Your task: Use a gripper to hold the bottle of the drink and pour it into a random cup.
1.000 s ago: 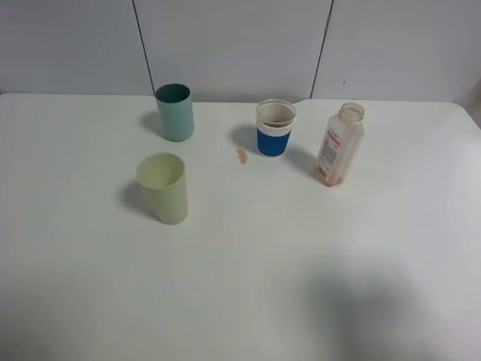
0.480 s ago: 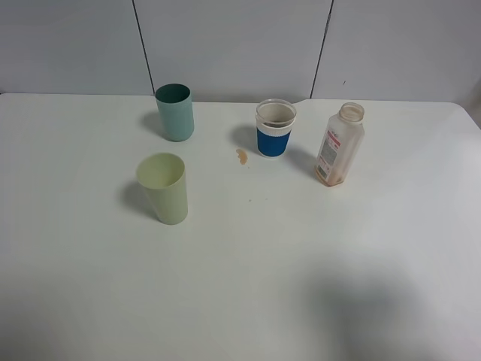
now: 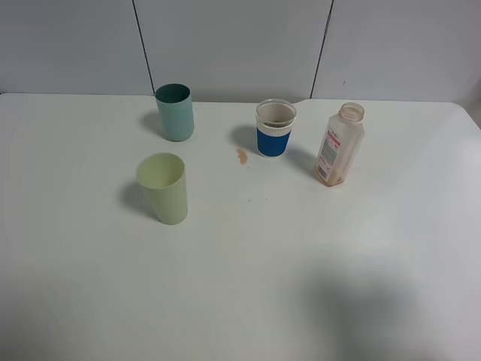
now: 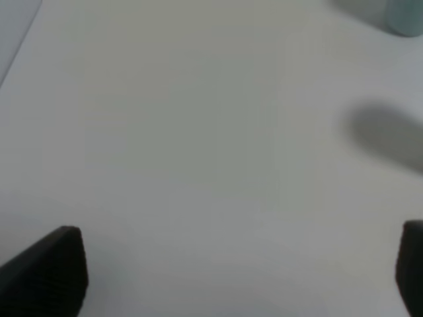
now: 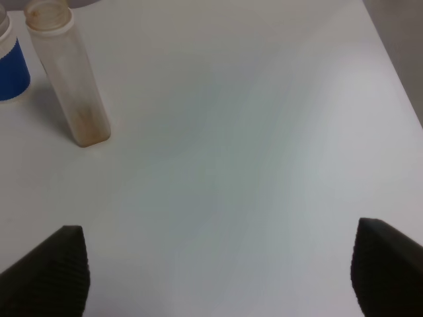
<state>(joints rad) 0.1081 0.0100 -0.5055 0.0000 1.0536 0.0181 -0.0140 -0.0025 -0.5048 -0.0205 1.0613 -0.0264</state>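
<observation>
Bottle and cup are both seen upright on the white table, the bottle just beside the cup on its right in the high view and apart from it, toward the far right part of the surface. The bottle is uncapped and looks nearly empty, with only brown residue of the drink showing low inside it; a small brown spot lies on the table near the cup's left side. Nothing is held. The right gripper is seen with its two dark fingers spread wide over bare table, the bottle ahead of it and well apart from it; the left gripper is likewise spread, over an empty patch, with only the edge of a teal cup at the border of its view. No arm appears in the high view. Whether pouring is already over or not yet begun cannot be settled; judged from the near-empty bottle, it may be done. If a grasp is still wanted, the right gripper would have to be carried forward until its fingers stand either side of the bottle's body, then closed. Counted: one bottle, three cups (blue-banded, teal, pale green), two grippers, one spot.
</observation>
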